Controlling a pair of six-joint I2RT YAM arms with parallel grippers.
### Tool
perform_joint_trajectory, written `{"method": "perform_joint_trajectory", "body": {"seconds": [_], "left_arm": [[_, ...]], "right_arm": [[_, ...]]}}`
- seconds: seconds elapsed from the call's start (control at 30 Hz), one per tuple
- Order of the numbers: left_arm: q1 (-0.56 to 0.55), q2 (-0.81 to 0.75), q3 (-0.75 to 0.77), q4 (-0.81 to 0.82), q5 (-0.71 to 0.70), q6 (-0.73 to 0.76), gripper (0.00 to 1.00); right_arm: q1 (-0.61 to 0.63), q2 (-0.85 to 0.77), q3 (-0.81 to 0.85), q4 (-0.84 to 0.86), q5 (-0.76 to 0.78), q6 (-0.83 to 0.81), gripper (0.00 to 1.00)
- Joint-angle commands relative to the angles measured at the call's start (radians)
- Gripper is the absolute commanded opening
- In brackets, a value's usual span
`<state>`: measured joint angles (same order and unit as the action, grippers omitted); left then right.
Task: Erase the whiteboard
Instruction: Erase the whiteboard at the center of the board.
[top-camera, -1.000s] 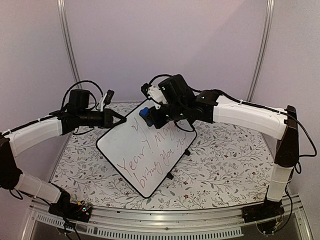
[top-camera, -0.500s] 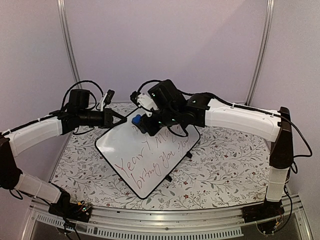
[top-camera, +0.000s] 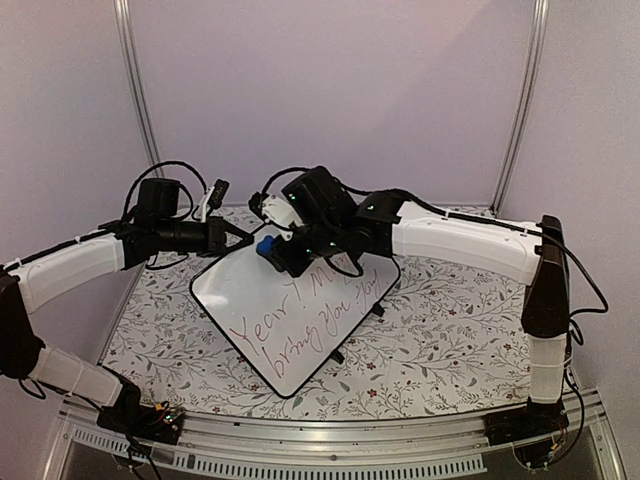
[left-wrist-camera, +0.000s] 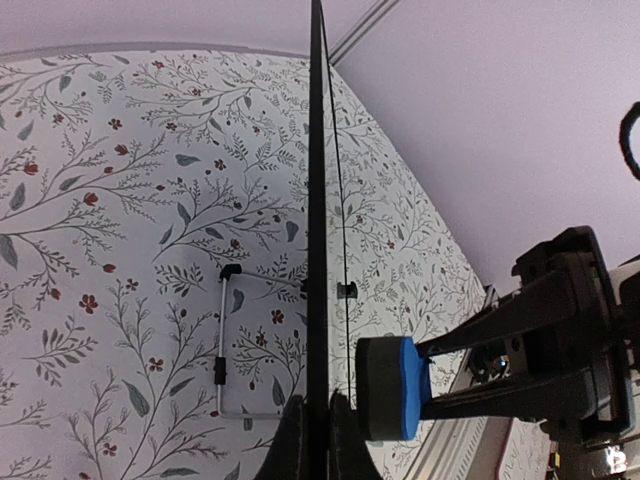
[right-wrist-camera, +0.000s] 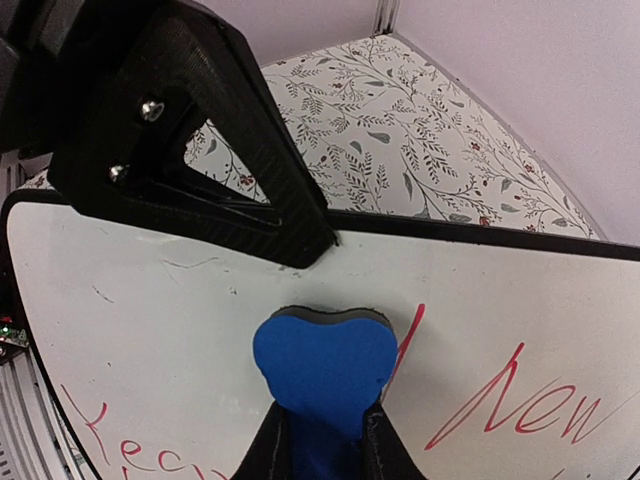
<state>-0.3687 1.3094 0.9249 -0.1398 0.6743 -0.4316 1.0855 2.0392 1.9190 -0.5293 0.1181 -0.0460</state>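
Nearest me runs a metal rail with both arm bases, then a flowered tablecloth lying flat. In the middle of it stands the whiteboard, tilted back, corner toward me, red handwriting across its face. The left gripper is clenched on the board's far left rim. The right gripper grasps a blue eraser, pad right at the board's upper face. Bare cloth lies either side of the board. Pale walls with metal corner posts close in behind.
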Motion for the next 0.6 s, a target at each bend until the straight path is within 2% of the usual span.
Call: {"method": "perform_joint_trajectory", "body": {"seconds": [0.0,0.27,0.57], "left_arm": [[-0.010,-0.021,0.022,0.008,0.037,0.012,0.00],[-0.010,-0.025,0.021,0.008,0.041,0.014,0.00],[-0.010,-0.027,0.022,0.007,0.045,0.013,0.00]], "right_arm": [[-0.001,0.038,0.060,-0.016,0.005,-0.017,0.06],[-0.048,0.067,0.073,-0.036,-0.074,0.026,0.05],[-0.048,0.070,0.027,-0.051,-0.103,0.027,0.05]]}}
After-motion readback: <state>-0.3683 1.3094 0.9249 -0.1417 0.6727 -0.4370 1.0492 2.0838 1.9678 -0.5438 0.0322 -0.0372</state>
